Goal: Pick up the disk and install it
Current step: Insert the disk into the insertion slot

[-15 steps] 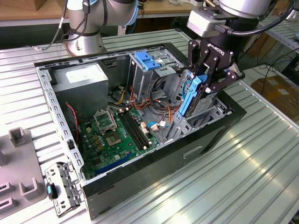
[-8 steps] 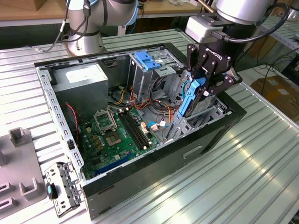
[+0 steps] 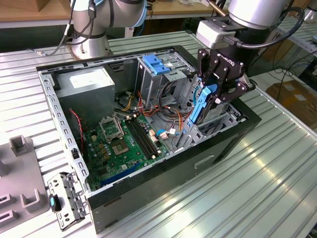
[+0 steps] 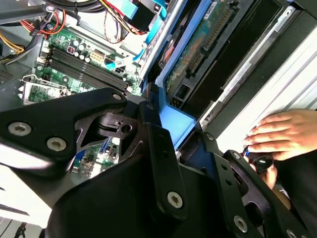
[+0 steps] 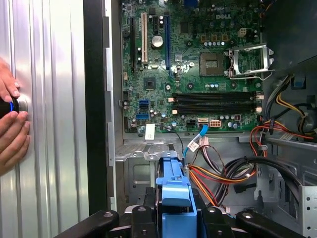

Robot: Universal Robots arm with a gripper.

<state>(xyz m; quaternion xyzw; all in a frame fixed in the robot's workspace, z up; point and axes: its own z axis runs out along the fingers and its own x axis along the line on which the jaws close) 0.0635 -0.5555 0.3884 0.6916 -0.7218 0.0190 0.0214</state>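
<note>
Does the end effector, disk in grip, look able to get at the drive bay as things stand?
Likely yes: the end effector holds the disk right at the drive bay, the case lies open, and the cables run beside it, not across.

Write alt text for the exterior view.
The arm's tool grips the disk, tilted on edge, at the drive bay of an open computer case. Inside lie a green motherboard and a grey power supply; the case rests on a ribbed metal table.
</note>
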